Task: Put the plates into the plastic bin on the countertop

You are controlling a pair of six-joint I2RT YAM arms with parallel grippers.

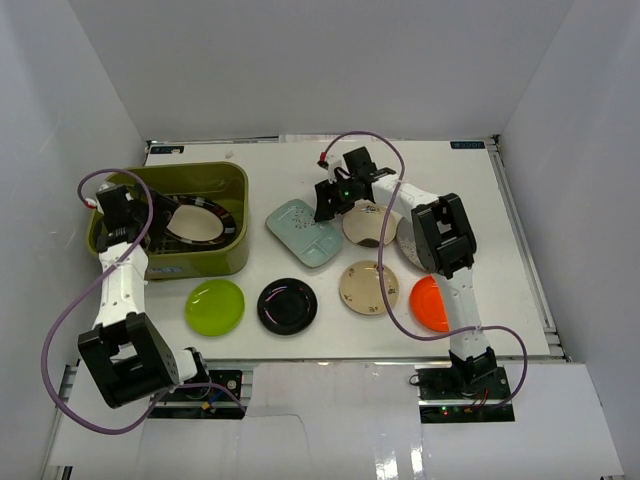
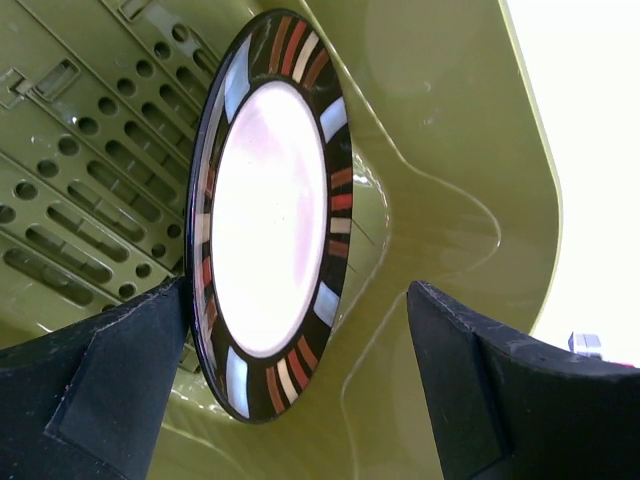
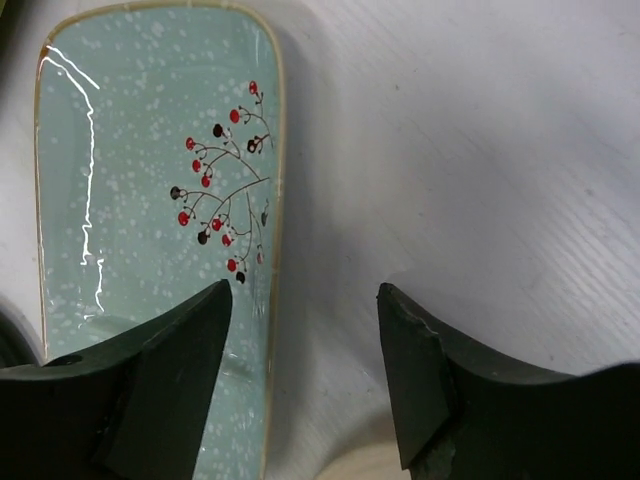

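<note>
Overhead view of a flat white countertop (image 1: 300,175) boxed in by white walls. At the left sits the plastic bin (image 1: 205,262), an olive-green tub with rounded corners. A round plate with a glossy cream centre and a dark rim (image 1: 200,222) lies inside it. The left wrist view shows that plate (image 2: 270,220) close up, tilted against the bin's smooth wall. Its rim is striped in orange, cream and pale blue, and the bin floor beside it is ribbed and perforated. The left gripper (image 2: 300,288) stands wide open around the plate; its left finger (image 2: 120,380) sits just beside the rim (contact is unclear).

The other plates lie on the countertop. The pale teal rectangular tray (image 1: 305,232) is at centre, speckled and glossy, with a red berry sprig. Lime green (image 1: 214,306) and black (image 1: 287,306) rounds lie below it, with two cream patterned ones (image 1: 368,288) (image 1: 368,222) to the right. An orange plate (image 1: 428,303) and a grey one (image 1: 408,240) are partly hidden by the right arm.

The right gripper (image 3: 305,290) hangs open astride the tray's (image 3: 150,180) long edge, gripping nothing.
</note>
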